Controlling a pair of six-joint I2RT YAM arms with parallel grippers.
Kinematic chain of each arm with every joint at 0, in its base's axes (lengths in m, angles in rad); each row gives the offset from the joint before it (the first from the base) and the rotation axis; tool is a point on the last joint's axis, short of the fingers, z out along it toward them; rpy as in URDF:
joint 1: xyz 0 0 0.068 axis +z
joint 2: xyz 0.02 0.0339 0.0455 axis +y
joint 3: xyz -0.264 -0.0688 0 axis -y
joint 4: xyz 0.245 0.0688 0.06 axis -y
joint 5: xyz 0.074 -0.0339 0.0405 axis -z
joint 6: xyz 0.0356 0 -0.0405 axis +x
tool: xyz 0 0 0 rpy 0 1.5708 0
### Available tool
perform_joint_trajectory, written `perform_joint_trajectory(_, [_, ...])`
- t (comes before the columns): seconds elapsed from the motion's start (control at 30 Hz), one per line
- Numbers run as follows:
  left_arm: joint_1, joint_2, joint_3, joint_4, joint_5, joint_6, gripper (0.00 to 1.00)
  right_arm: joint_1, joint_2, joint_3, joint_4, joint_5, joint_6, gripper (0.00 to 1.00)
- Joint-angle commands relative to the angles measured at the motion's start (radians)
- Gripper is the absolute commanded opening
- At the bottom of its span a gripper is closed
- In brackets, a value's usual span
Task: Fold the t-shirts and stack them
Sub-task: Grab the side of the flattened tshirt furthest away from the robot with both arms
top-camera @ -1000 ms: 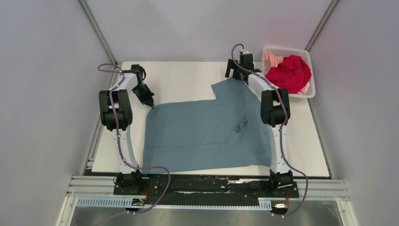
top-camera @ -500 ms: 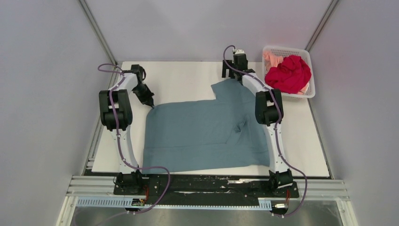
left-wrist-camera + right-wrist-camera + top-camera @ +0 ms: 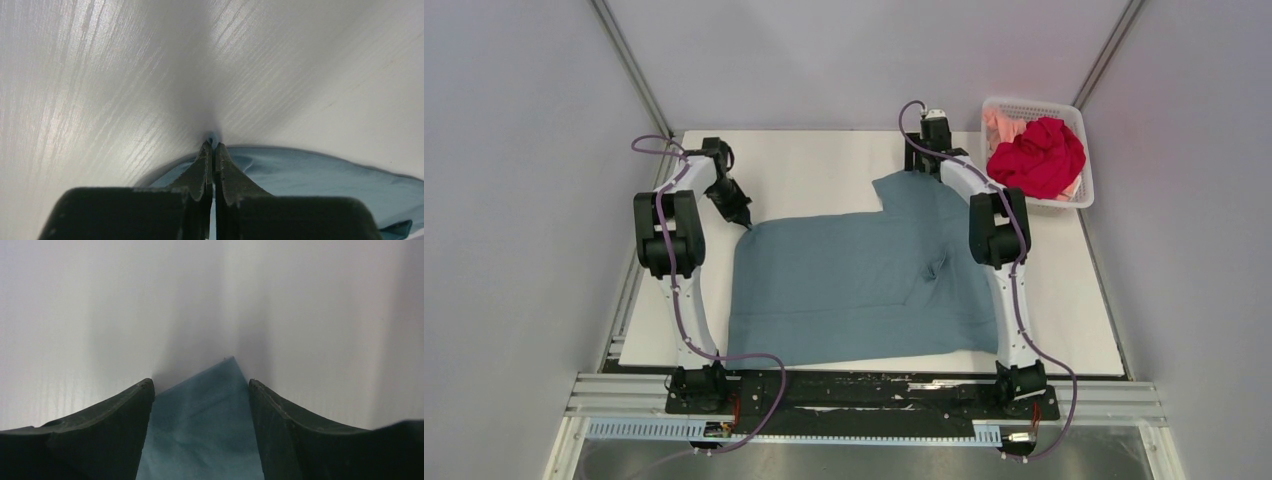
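The teal-blue t-shirt (image 3: 854, 280) lies spread across the middle of the table, with a fold near its right side. My left gripper (image 3: 744, 220) is at the shirt's far-left corner; in the left wrist view it (image 3: 212, 144) is shut, with a bit of teal cloth (image 3: 310, 172) pinched at the tips. My right gripper (image 3: 927, 165) is at the shirt's far-right corner. In the right wrist view it (image 3: 201, 385) is open, with the pointed cloth corner (image 3: 205, 420) lying between the fingers. The red t-shirt (image 3: 1036, 155) and the peach-pink t-shirt (image 3: 999, 125) lie bunched in the basket.
The white mesh basket (image 3: 1034, 103) stands at the table's far-right corner, close to the right arm. Grey walls close in the table on three sides. The white table top (image 3: 804, 170) shows bare behind the shirt and to its right (image 3: 1069, 300).
The right arm has swung a little to the left at the shirt's far corner. The left arm and the shirt have not moved.
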Motion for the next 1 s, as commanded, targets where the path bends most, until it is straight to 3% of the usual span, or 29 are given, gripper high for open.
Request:
perform_joint_trajectory(0.0, [-0.005, -0.035, -0.018, 0.025, -0.037, 0.004, 0.0, 0.006, -0.078, -0.027, -0.034, 0.012, -0.006, 0.67])
perform_joint_trajectory(0.23, [-0.004, -0.045, -0.017, 0.027, -0.036, 0.005, 0.0, 0.013, -0.064, -0.004, -0.047, -0.007, -0.01, 0.24])
perform_joint_trajectory(0.43, [-0.007, -0.084, -0.052, 0.041, -0.046, -0.004, 0.0, 0.029, -0.134, 0.015, -0.052, -0.019, -0.024, 0.02])
perform_joint_trajectory(0.77, [-0.036, -0.334, -0.279, 0.165, -0.097, -0.019, 0.0, 0.06, -0.629, -0.544, 0.041, -0.033, 0.015, 0.0])
perform_joint_trajectory(0.97, [-0.112, -0.484, -0.431, 0.189, -0.178, -0.042, 0.0, 0.087, -0.928, -0.807, 0.04, -0.003, 0.009, 0.0])
